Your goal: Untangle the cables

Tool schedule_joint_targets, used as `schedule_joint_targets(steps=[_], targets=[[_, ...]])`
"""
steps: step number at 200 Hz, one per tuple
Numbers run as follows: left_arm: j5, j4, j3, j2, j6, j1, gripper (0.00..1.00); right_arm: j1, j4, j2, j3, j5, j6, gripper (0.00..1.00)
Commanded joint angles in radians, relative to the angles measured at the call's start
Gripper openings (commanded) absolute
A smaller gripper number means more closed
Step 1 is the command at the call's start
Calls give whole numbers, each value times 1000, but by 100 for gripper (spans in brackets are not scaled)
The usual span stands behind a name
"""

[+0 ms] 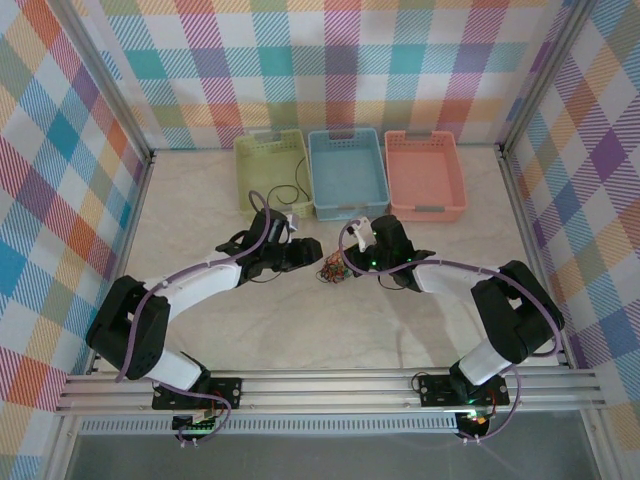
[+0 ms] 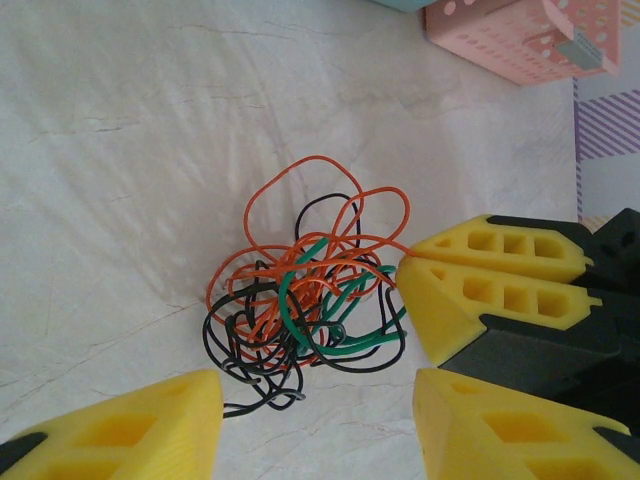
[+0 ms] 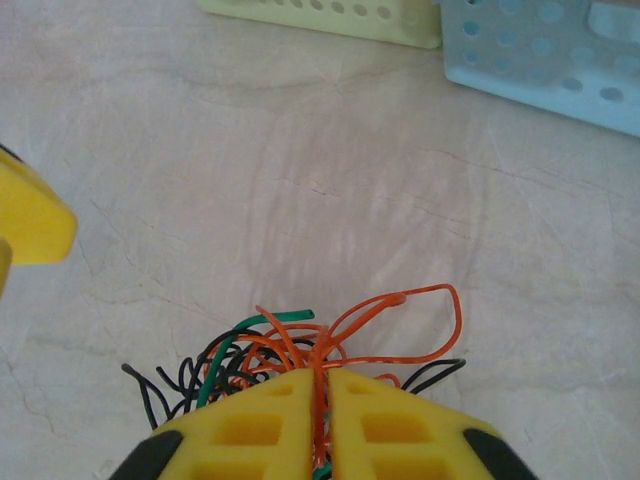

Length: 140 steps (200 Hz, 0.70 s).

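Cables (image 2: 310,290) look light, thin and bendy. Our right gripper (image 3: 322,390) pinches orange strands; our left gripper (image 2: 318,410), spread wide, could grab a black end.

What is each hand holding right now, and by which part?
The right hand is shut on the cables, pinching orange strands at the tangle's edge. The left hand is open, holding nothing.
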Motion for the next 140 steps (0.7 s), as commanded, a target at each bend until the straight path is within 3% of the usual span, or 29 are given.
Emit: schedule_joint_targets(steps=[1,22,103,140], targets=[[9,-16,20,11,-9,-12,52,-4,2,1,26,-23,-2,5],[25,-18,26,27,-25,-13,52,-4,51,-31,-9,-30,-6,0],[62,-48,67,83,-26,-39,56,-3,154,-86,-74,-39,9,0],[48,-70,83,108,-16,-43,54,-4,243,-123,-119,-129,2,0]])
